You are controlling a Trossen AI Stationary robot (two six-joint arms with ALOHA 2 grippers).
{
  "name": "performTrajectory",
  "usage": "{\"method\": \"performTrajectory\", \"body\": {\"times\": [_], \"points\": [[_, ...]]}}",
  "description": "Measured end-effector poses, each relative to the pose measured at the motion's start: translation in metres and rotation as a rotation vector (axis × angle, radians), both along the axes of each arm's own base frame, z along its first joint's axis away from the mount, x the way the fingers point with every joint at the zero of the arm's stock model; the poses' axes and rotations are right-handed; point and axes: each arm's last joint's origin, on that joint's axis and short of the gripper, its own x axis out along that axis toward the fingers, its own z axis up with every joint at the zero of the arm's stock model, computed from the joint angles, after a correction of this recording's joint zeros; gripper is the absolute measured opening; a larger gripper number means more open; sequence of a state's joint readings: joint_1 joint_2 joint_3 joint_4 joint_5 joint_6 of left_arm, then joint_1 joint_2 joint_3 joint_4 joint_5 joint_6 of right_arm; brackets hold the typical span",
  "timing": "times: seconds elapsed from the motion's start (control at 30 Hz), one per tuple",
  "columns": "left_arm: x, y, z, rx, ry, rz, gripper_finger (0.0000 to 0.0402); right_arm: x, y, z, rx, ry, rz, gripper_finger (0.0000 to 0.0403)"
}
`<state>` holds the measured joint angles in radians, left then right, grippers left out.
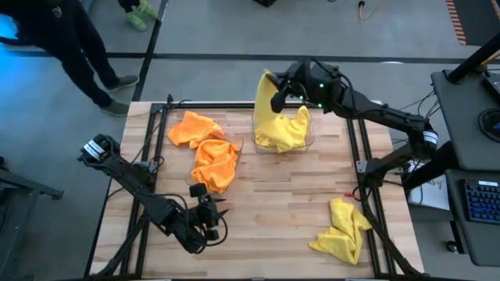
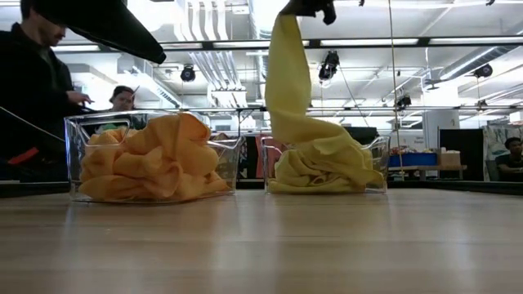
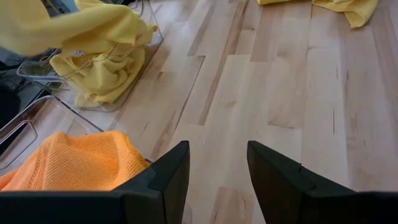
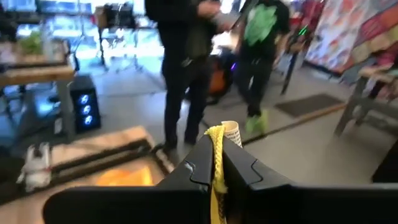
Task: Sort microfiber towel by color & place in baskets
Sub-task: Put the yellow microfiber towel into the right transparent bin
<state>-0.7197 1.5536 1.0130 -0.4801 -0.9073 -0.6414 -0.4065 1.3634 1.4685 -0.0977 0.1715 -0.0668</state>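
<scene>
2 tools: right tool [image 1: 278, 100] pinches yellow towel [image 1: 269, 105] above far basket [image 1: 311, 139]; left tool [image 1: 220, 212] parted, empty, near front edge.

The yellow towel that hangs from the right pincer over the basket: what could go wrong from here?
1. The yellow towel hangs long from the right pincer; on release its upper part may drape over the rim of the clear basket instead of falling inside.
2. The orange towels already spill over the other basket, so one might slide out.
3. One more yellow towel lies at the table's near right corner, perhaps awkward to reach.
</scene>
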Motion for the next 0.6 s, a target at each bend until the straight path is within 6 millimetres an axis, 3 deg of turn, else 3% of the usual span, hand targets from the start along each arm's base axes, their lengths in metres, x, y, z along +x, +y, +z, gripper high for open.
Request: {"method": "performTrajectory", "body": {"times": [0.6], "points": [[0.000,0.000,-0.001,-0.010,-0.004,0.007,0.0146,-0.004,0.004,-0.041,0.219,0.319,0.057,0.0009]]}}
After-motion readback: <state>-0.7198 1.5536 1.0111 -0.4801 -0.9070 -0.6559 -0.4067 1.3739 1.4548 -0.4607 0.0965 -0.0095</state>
